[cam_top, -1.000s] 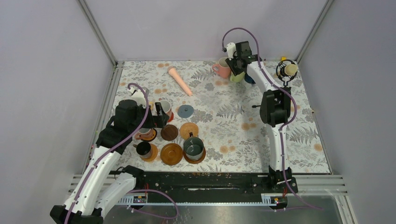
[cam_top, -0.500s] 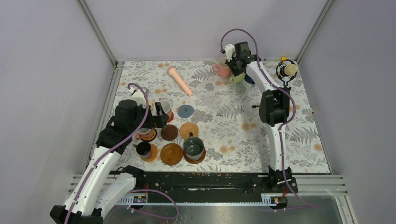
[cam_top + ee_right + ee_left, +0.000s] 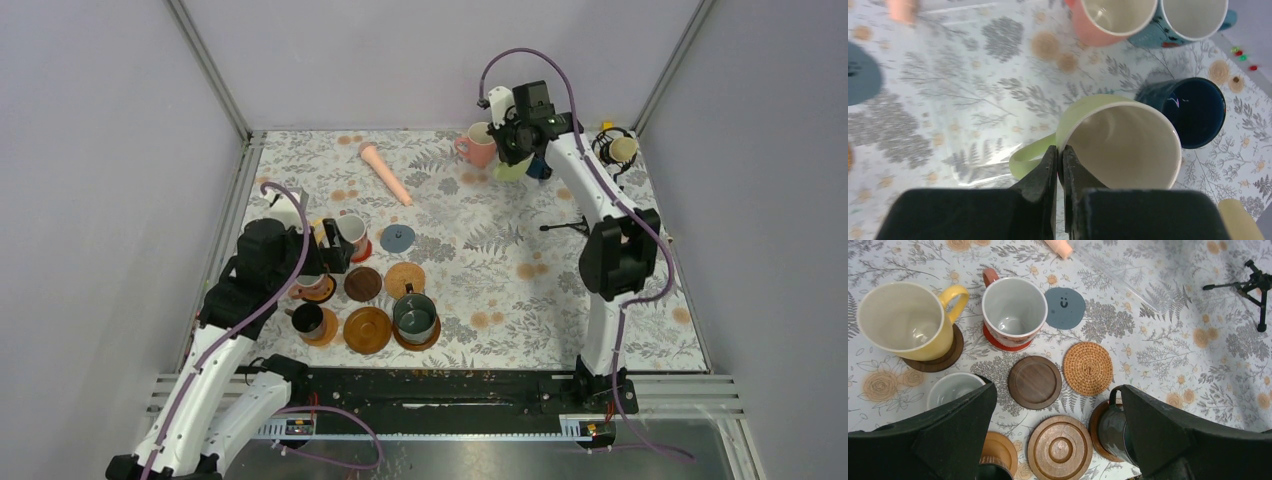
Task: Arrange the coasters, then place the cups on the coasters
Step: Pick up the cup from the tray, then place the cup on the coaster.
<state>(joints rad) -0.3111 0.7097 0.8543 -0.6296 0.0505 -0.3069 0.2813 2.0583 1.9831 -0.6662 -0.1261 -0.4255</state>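
My right gripper [image 3: 1060, 152] is shut on the rim of the light green cup [image 3: 1128, 145] beside its handle, at the table's far right [image 3: 512, 168]. Pink [image 3: 1113, 20], teal [image 3: 1193, 17] and navy [image 3: 1198, 110] cups stand around it. My left gripper [image 3: 1055, 387] hangs open and holds nothing, above the coaster group at the near left. Bare coasters there: dark brown [image 3: 1034, 382], tan woven [image 3: 1088, 368], grey-blue [image 3: 1064, 307], orange wood [image 3: 1060, 447]. A yellow cup [image 3: 903, 320], a red-handled cup [image 3: 1014, 310] and a dark green cup [image 3: 1113, 427] each sit on a coaster.
A long pink tapered stick [image 3: 386, 173] lies at the far middle. A small microphone [image 3: 618, 150] on a black tripod [image 3: 1255, 285] stands at the far right corner. Grey walls and metal frame posts close in the table's left, back and right.
The right gripper closed on the light green cup's rim, and that arm's elbow swung out to the right. The left arm shifted slightly and its gripper stayed open.
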